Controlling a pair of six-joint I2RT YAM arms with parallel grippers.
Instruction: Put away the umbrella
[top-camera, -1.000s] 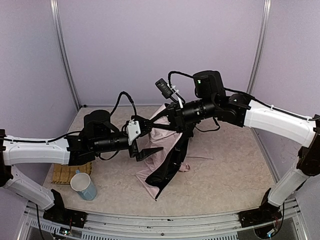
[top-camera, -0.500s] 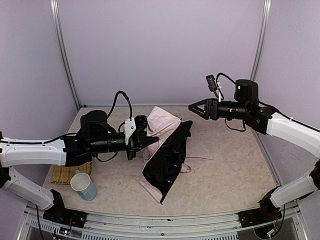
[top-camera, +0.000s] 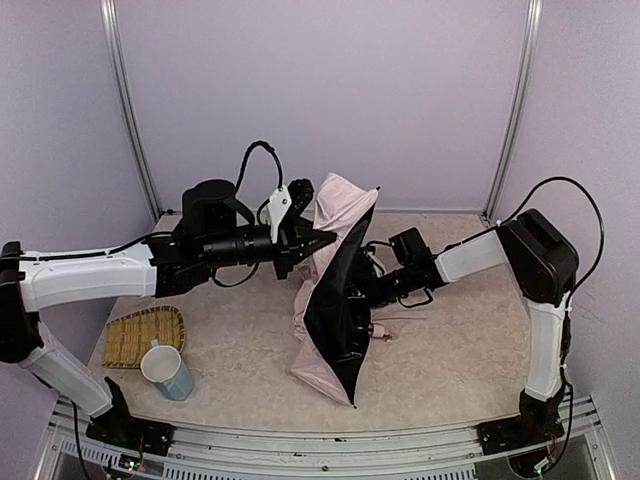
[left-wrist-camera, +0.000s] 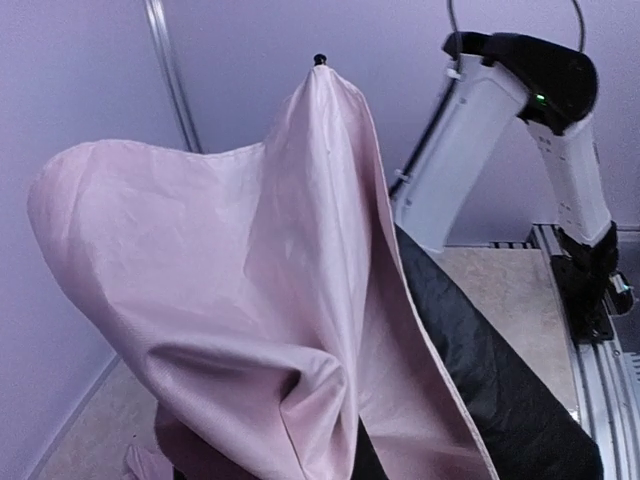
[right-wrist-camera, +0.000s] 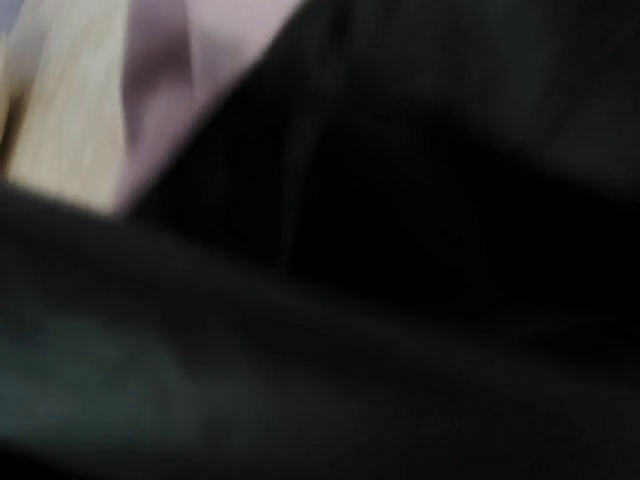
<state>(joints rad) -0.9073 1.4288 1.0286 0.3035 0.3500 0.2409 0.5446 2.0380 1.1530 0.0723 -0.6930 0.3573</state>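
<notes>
Lilac walls, metal uprights, and a beige speckled tabletop (top-camera: 470, 345) below. Far from put away: umbrella (top-camera: 335, 300) at the centre of the top view, canopy loose and unfurled, raised into a tall peak with only its lower edge, near 6 o'clock, down at the tabletop. Not collapsed, not wrapped, not strapped. Judged early in the job, with gathering the fabric, closing it round the shaft and stowing it all left to do. No sleeve or holder for it in sight.

Left end effector (top-camera: 322, 240) at 11 o'clock of the canopy, pinched together on the pink fabric near the top and holding it aloft. Right end effector (top-camera: 368, 292) pushed in from 3 o'clock, buried in the black lining. Cannot tell whether apart or together, its wrist view nothing but dark blur.

Outside: pale pink cloth, thin and matte, falling in broad soft folds, with one sharp crease up to a small black tip (left-wrist-camera: 319, 59). Inside: black lining, smooth, hanging as a flat pointed panel. Small pale pink handle (top-camera: 379, 331) at 4 o'clock, low by the tabletop. Limp and slippery by the look, likely to slide from a shallow pinch.

At 7 o'clock, a round pale blue mug (top-camera: 167, 372). Just beyond, at 8 o'clock, a ribbed straw-coloured woven mat (top-camera: 140, 333).
</notes>
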